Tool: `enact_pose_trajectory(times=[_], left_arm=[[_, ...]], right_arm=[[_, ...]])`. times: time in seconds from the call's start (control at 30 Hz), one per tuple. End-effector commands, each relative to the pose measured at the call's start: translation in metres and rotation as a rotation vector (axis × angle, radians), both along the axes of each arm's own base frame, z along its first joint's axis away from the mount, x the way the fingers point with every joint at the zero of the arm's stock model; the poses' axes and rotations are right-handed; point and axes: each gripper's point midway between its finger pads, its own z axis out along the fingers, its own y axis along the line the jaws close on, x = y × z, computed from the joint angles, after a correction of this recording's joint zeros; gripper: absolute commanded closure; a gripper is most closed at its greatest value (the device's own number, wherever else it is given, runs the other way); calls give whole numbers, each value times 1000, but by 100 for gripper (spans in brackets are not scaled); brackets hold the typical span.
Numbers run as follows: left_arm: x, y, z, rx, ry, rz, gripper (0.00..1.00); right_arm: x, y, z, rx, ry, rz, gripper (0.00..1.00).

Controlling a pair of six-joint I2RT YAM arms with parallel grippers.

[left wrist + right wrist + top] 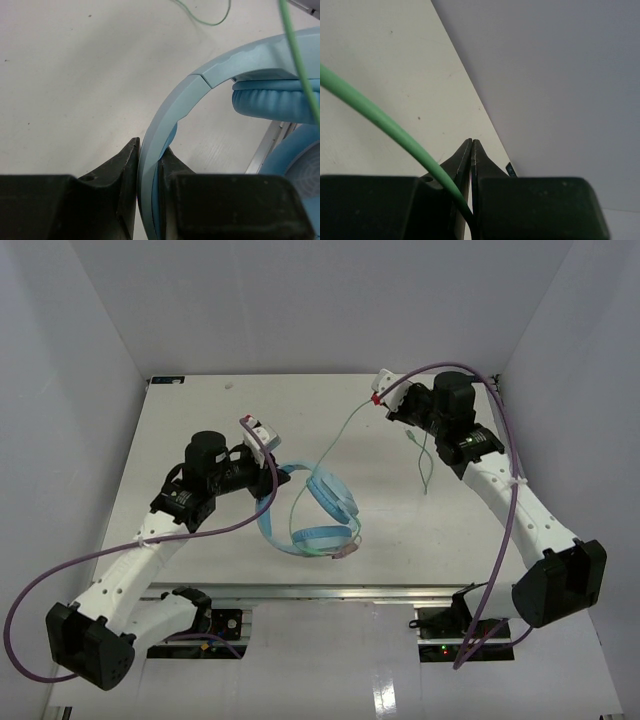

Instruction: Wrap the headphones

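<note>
1. Left wrist view. The left gripper [150, 150] is clamped on the headband [200, 80]. The band sits edge-on between the jaws with no gap showing. One ear cup [272, 100] lies past the fingertips, up and to the right. The cable [300, 65] crosses in front of that cup, and more of it lies farther out on the table [75, 75].
2. Right wrist view. The right gripper [471, 144] is pinched tight on the cable. The cable enters at the left finger and runs away up-left over the table. The wall [560, 75] is just beyond the tips.
3. Top view. The headphones [320, 515] are just ahead of the left gripper and well apart from the right one. The cable spans the gap between them. A free tail trails on the near side of the right gripper.
4. Judgement: the step is winding the cable, and it looks early. I cannot tell whether any turn already lies round the band.
5. To do it well:
   - Hold the left clamp firm as the anchor.
   - Carry the right gripper round the band near the cups in smooth loops.
   - Use light tension only, because a hard pull could drag the band out of the jaws or strain the cable at the cup.
   - Watch that the tail does not snag.
</note>
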Motion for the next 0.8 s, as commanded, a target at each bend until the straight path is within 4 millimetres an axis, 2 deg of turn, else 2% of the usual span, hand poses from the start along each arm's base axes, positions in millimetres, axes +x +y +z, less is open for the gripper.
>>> enact_pose_trajectory(times=[0.0,0.07,0.13,0.27,0.4,0.47,0.63,0.77], left_arm=[[-25,-10,57,-134,-68,-88,100],[-30,-10,73,-161,-95,-94,100],[-31,-10,90,-188,-120,-87,100],[-29,-10,130,-275,-166,-58,100],[-19,-11,164,-355,-186,-11,100],[-18,-11,189,-403,-212,-3,100],[-10,-11,228,-490,-238,28,100],[-6,-7,261,-569,-268,65,100]], right_arm=[[24,-3,13,161,58,-47,92],[36,-9,-10,178,134,-74,92],[39,-10,-32,182,214,-89,92],[32,-3,-72,200,365,-68,92],[20,3,-93,223,448,-47,92],[17,4,-100,234,477,-47,92],[3,15,-124,275,596,-4,92],[-9,26,-132,321,681,44,92]])
